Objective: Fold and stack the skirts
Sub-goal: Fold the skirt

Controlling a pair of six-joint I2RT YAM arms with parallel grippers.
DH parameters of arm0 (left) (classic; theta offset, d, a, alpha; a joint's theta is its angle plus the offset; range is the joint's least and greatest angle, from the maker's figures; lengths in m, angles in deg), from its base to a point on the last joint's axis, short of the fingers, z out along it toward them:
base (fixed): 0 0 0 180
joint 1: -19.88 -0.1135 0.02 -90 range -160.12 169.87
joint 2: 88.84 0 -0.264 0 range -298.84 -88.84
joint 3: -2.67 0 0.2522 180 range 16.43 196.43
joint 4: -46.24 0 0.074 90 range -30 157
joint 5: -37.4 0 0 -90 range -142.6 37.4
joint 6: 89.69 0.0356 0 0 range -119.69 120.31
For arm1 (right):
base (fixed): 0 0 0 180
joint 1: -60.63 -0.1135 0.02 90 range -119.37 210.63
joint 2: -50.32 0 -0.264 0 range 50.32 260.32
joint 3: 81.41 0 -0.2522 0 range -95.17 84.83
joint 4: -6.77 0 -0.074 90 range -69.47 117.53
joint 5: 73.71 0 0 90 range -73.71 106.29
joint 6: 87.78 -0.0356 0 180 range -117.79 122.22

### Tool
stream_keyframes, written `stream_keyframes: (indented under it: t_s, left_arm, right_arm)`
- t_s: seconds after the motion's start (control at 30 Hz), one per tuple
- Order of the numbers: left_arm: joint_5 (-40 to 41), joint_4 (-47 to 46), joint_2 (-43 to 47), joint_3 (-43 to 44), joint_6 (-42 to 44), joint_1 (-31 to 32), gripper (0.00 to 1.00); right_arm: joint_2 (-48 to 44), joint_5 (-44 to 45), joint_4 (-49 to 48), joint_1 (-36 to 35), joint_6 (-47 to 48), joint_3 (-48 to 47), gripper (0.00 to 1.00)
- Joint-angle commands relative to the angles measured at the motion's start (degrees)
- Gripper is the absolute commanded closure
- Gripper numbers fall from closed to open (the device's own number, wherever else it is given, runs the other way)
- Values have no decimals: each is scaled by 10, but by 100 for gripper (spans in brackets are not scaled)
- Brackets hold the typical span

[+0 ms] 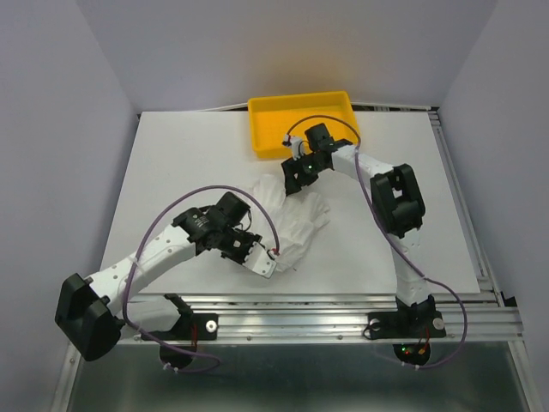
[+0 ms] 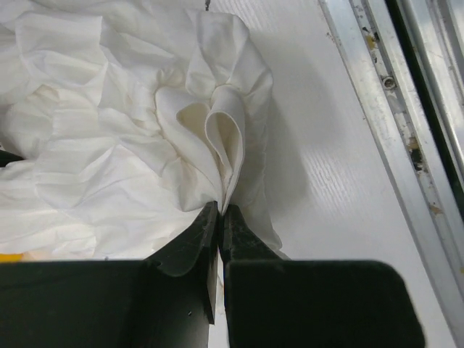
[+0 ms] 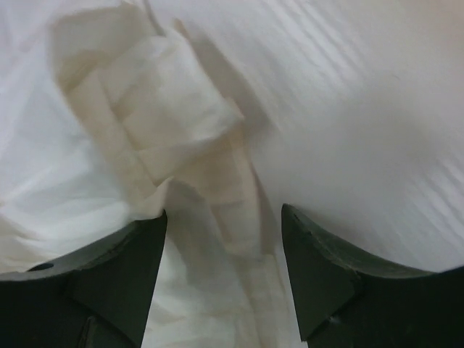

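Note:
A crumpled white skirt (image 1: 296, 219) lies on the white table between the two arms. My left gripper (image 1: 266, 257) is at the skirt's near edge and is shut on a fold of its fabric; in the left wrist view the fold (image 2: 226, 145) rises from between the closed fingertips (image 2: 220, 209). My right gripper (image 1: 296, 180) is at the skirt's far edge, just in front of the yellow tray. It is open, and in the right wrist view a strip of the skirt (image 3: 225, 196) lies between its spread fingers (image 3: 315, 239).
A yellow tray (image 1: 302, 122) stands at the back of the table. Aluminium rails (image 1: 343, 307) run along the near edge, also in the left wrist view (image 2: 406, 109), and a rail (image 1: 459, 197) runs down the right side.

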Motion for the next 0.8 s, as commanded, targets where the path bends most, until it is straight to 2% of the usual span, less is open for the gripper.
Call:
stream_keyframes:
  t_s: [0.0, 0.13, 0.37, 0.53, 0.77]
  left_arm:
    - [-40, 78, -20, 63, -44, 4, 100]
    - [-48, 103, -65, 125, -60, 3, 100]
    - [-46, 126, -165, 251, -63, -3, 96]
    - [-29, 104, -225, 284, -54, -15, 93]
    - [2, 4, -271, 275, -72, -23, 92]
  right_arm:
    - [-2, -81, 16, -37, -13, 44, 32]
    - [-19, -93, 1, -66, -5, 99, 37]
    - [-45, -103, -26, -99, 3, 176, 40]
    - [-58, -119, -36, -105, -1, 206, 41]
    - [-65, -146, -47, -105, -5, 217, 43]
